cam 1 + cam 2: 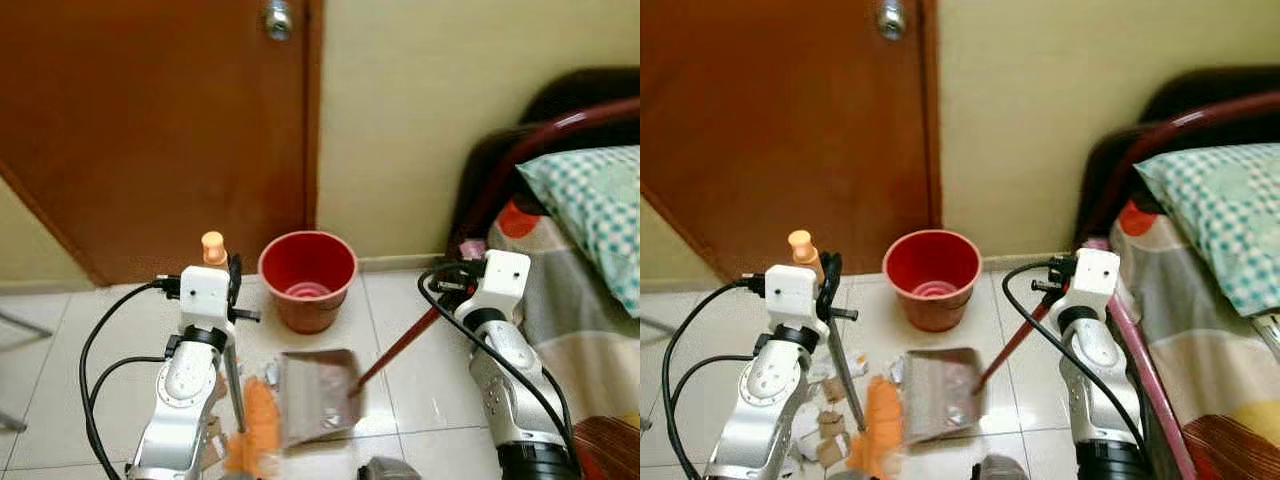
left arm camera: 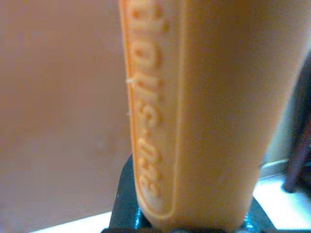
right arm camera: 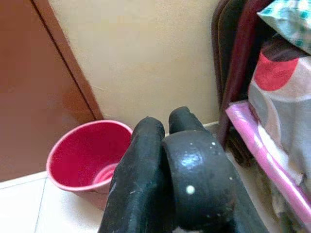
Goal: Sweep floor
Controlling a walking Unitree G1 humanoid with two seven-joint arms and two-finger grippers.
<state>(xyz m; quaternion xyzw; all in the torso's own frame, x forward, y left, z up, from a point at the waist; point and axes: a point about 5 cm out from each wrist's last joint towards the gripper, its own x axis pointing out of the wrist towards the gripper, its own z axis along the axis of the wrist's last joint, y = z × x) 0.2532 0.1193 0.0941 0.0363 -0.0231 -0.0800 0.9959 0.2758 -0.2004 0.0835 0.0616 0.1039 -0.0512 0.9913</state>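
Nearest to us, low on the tiled floor [image 1: 420, 400], lay the grey dustpan [image 1: 318, 395], and just beside it the orange brush head [image 1: 880, 425] of the broom, with small crumpled scraps [image 1: 830, 422] between the brush and our left arm. Some scraps already lay in the pan, we believe, but this was not sharp.

Our left gripper [image 1: 232, 285] held the broom upright; its fingers were pressed on the orange handle [image 2: 204, 111], whose top end [image 1: 213, 243] stood above the wrist. Our right gripper [image 1: 1045, 285] held the dark red handle [image 1: 400, 345] of the dustpan, fingers [image 3: 146, 160] together around it, and this handle went down at a slant to the pan. Both forearms rose almost straight up from below, wrists bent forward.

To do this step well, we judged that the pan lip should stay flat on the tile while the brush pushed the remaining scraps toward it in short strokes; otherwise the paper could slip under the edge.

Farther away stood the red bucket [image 1: 307, 275], near the brown door [image 1: 150, 130], probably for emptying. The bed [image 1: 590, 290] was at our right.
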